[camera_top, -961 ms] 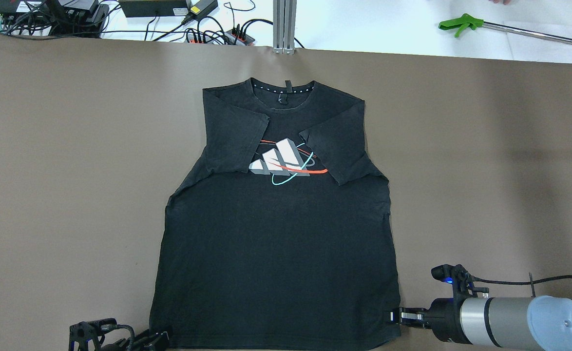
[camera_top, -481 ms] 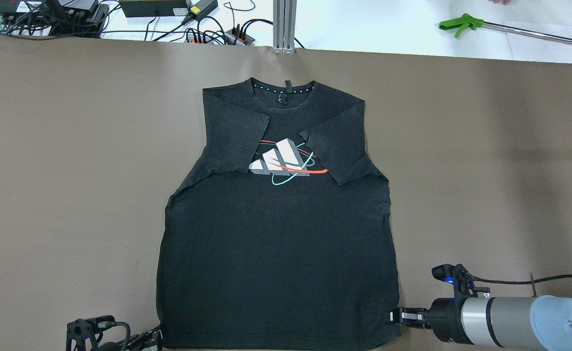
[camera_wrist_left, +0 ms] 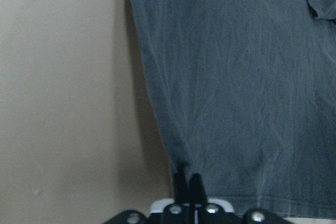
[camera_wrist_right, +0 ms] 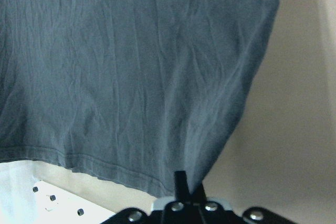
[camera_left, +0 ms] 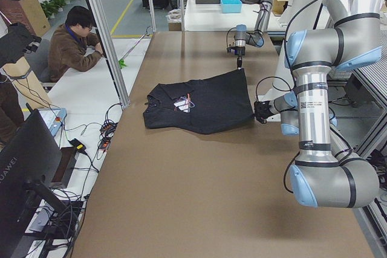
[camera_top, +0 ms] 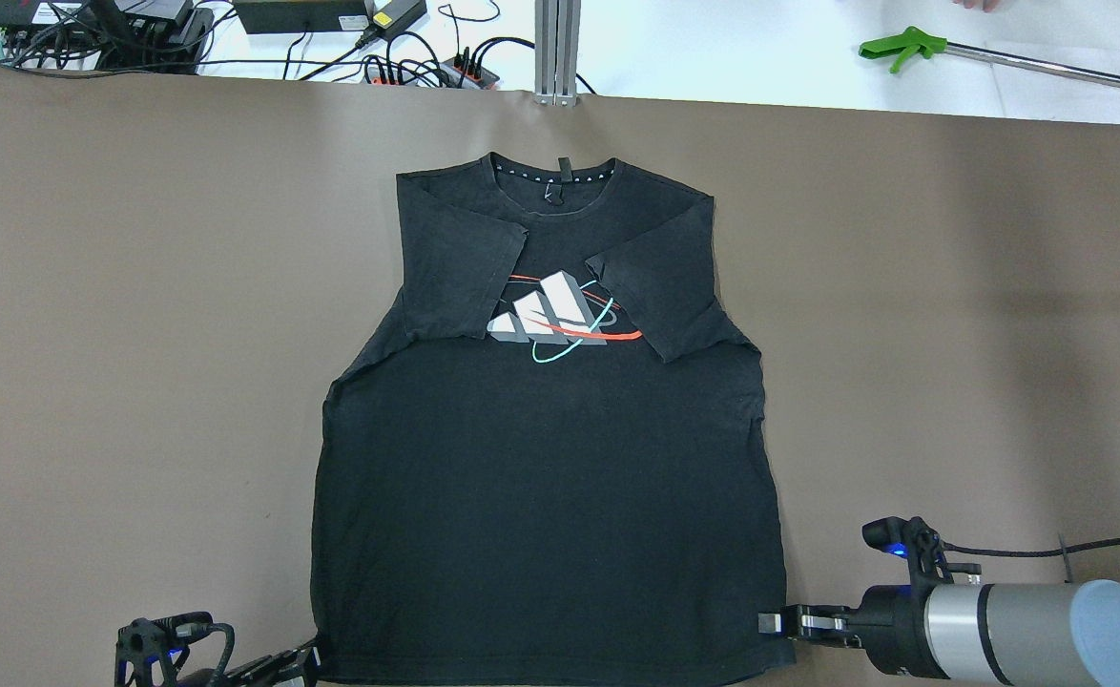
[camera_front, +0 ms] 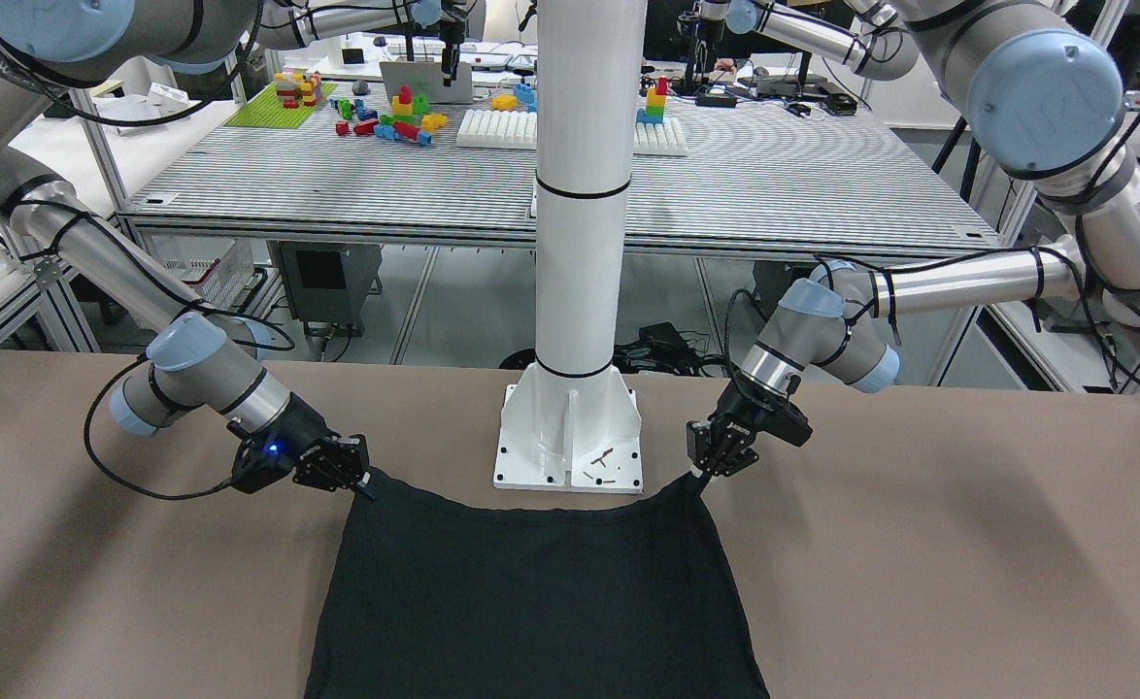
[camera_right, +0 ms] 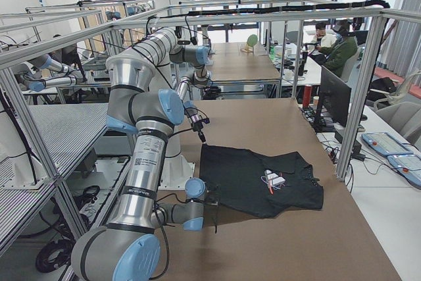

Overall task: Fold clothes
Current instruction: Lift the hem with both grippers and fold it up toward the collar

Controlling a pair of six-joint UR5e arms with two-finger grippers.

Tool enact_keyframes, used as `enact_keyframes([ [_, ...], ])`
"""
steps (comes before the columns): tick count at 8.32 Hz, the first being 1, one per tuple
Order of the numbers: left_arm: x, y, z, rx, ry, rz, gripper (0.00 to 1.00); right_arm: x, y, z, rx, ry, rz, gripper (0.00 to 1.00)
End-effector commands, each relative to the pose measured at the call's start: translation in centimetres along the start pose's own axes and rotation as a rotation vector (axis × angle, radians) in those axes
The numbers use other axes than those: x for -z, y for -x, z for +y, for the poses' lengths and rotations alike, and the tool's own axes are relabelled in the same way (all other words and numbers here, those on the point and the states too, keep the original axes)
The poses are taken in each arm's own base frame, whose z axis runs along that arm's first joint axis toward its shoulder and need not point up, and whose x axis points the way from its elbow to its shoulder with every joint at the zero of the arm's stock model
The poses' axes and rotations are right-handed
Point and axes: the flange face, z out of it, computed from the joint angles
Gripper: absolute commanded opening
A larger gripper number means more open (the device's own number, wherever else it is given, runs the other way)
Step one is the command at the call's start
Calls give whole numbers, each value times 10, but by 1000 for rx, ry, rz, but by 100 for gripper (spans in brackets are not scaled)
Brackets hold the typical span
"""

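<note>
A black T-shirt [camera_top: 541,515] of soft matte fabric lies face up on the brown-covered table [camera_top: 140,334], its bottom hem stretched between the two grippers and its collar at the end farthest from them. The left gripper [camera_top: 304,661] has its jaws pressed together on one hem corner. In the left wrist view the two dark fingers [camera_wrist_left: 181,182] meet with the cloth's side seam pinched between them, and the body of the shirt spreads away ahead and to the side of the tips. The right gripper [camera_top: 772,622] is clamped the same way on the other hem corner, with its fingers [camera_wrist_right: 180,182] closed on the fabric edge. Both pinched corners look slightly raised off the table in the front-facing view, though the angle makes that hard to confirm. The square white pillar base [camera_front: 570,437] stands just behind the hem, between the grippers. Well ahead of both tools, the two short sleeves are folded inward over the chest, flanking a white, red and turquoise printed logo [camera_top: 560,320].
</note>
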Motion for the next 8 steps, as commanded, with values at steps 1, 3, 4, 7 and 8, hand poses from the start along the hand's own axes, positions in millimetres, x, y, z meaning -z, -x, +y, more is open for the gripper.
enact_keyframes([
  [1, 41, -8, -22, -29, 123, 103, 0, 51, -7, 22, 14, 85, -62, 0],
  [3, 70, 15, -35, -16, 180, 200, 0, 91, -21, 44, -16, 210, -173, 0],
  [4, 80, 19, -27, -9, 239, 232, 0, 112, -30, 53, -20, 254, -220, 0],
  [7, 80, -1, -3, -1, 256, 301, 0, 106, -32, 51, -34, 258, -269, 0],
  [8, 79, -9, -3, 13, 242, 323, 0, 92, -35, 32, -29, 204, -282, 0],
])
